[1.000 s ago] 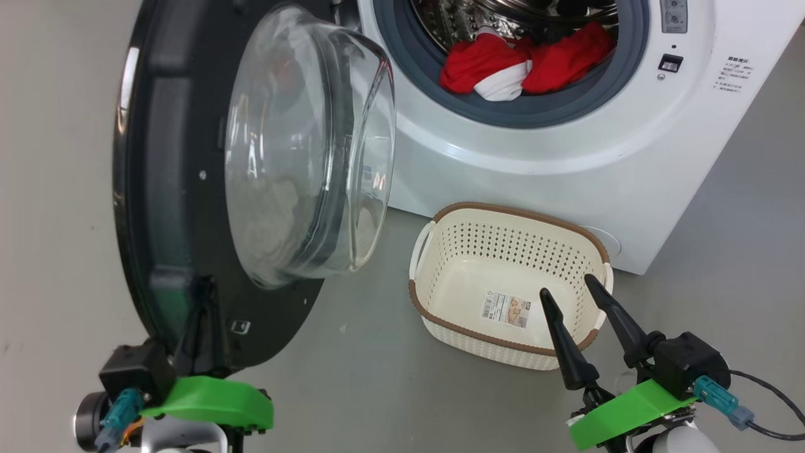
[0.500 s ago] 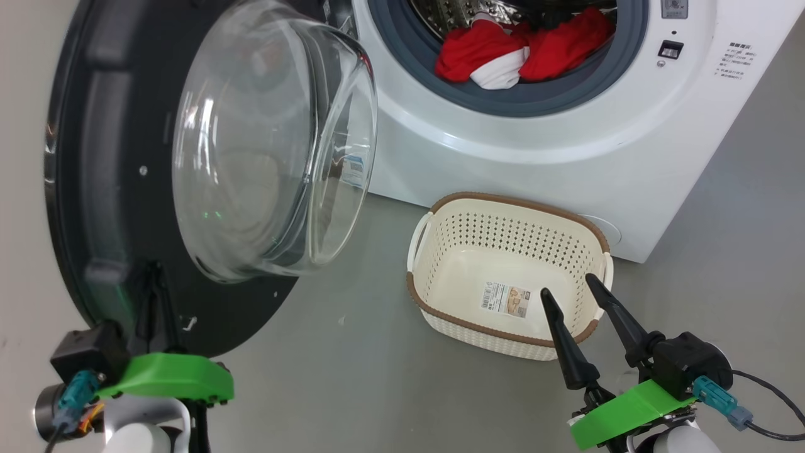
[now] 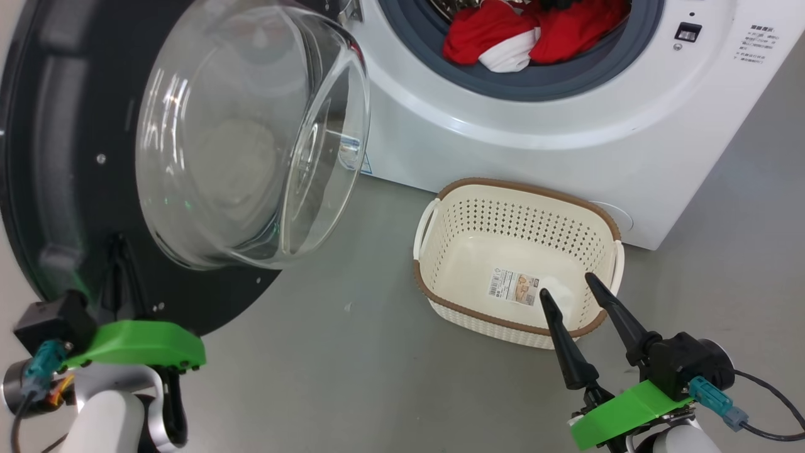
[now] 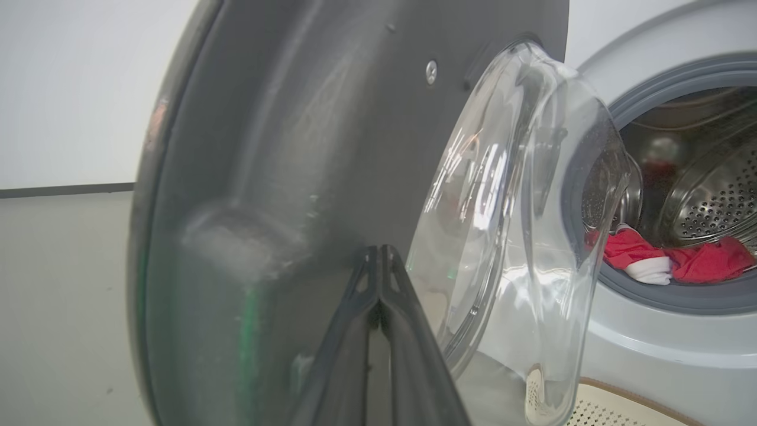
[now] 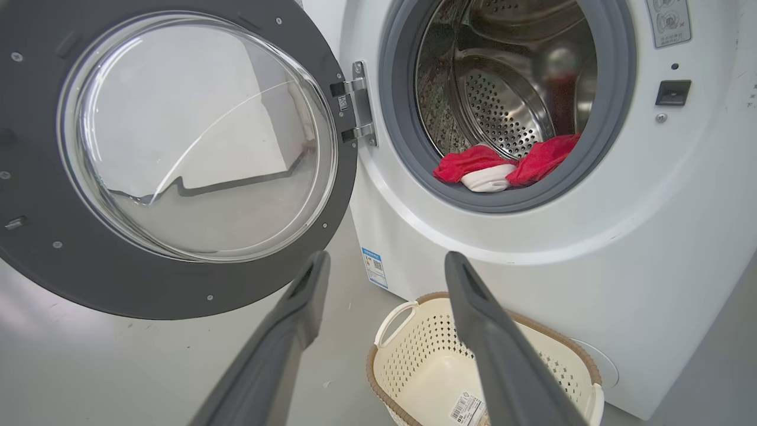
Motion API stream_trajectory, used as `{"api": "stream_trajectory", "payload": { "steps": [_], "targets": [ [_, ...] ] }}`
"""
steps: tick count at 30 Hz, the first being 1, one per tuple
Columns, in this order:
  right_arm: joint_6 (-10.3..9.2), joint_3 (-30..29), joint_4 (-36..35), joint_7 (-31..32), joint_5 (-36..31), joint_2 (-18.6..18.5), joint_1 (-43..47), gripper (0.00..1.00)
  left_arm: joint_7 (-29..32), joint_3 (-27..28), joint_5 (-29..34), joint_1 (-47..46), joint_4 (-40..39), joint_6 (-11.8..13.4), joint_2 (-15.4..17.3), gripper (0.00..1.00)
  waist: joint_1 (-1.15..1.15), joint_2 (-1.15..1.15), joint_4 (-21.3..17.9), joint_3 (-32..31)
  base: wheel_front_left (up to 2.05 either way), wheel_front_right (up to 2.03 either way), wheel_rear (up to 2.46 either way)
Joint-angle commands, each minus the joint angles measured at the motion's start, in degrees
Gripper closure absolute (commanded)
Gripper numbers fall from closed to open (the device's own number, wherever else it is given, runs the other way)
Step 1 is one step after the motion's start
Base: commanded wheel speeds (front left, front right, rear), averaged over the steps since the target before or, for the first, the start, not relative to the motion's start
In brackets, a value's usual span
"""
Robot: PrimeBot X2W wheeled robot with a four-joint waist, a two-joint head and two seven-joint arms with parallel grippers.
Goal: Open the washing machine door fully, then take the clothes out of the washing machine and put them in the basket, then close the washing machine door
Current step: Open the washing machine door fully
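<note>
black washing machine door touches the closed left gripper.

light: bright, even | glare: washing machine door | blur: left wrist view

We could read no word, brand or number outright. A paper label lay on the basket floor; we made out a barcode at its left end and a brownish picture beside it, the print too small. On the machine front, right of the opening, stood a few short lines of dark lettering, too fine for us. A blue sticker with a square code sat low on that front, below the hinge, and a tiny code tag sat beside that hinge. A grey panel above the slot bore round symbols we could not decipher.
</note>
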Motion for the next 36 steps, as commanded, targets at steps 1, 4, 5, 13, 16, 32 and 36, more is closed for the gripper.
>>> {"api": "stream_trajectory", "payload": {
  "steps": [1,4,5,13,16,32,36],
  "targets": [
    [0.35,1.3,-1.4,-0.4,-0.8,0.1,-1.8,0.0,-0.5,3.3,-0.5,-2.8,-0.2,-0.1,2.9,1.0,0.0,0.0,0.1,0.3,0.0,0.0,0.0],
    [0.35,1.5,-1.5,-0.2,-1.2,0.1,-2.1,0.0,-0.6,3.7,-0.7,-3.7,0.8,-0.2,3.1,1.0,0.0,0.0,0.1,0.7,0.0,0.0,0.0],
    [0.35,1.5,-1.6,-0.2,-1.3,0.1,-2.3,0.0,-0.7,3.9,-0.8,-4.0,1.2,-0.3,3.2,1.0,0.0,0.0,0.1,0.8,0.0,0.0,0.0],
    [0.35,1.5,-2.4,0.6,-2.2,0.1,-2.7,0.0,-1.1,5.5,-1.6,-6.6,5.1,-1.4,3.0,1.0,0.0,0.0,0.3,1.9,0.0,0.0,0.0],
    [0.35,1.5,-2.7,0.8,-2.4,0.1,-2.6,0.0,-1.2,6.3,-1.3,-7.4,6.8,-1.5,3.2,1.0,0.0,0.0,0.2,2.2,0.0,0.0,0.0],
    [0.35,1.7,-4.0,1.9,-2.9,0.1,-1.7,0.0,-1.3,13.5,1.8,-11.8,12.9,-4.5,2.7,1.0,0.0,0.0,-0.3,2.5,0.0,0.0,0.0],
    [0.35,1.9,-4.1,2.1,-2.9,0.1,-1.6,0.0,-1.3,15.5,2.2,-12.3,13.8,-5.3,2.3,1.0,0.0,0.0,-0.6,2.4,0.0,0.0,0.0]
  ]
}}
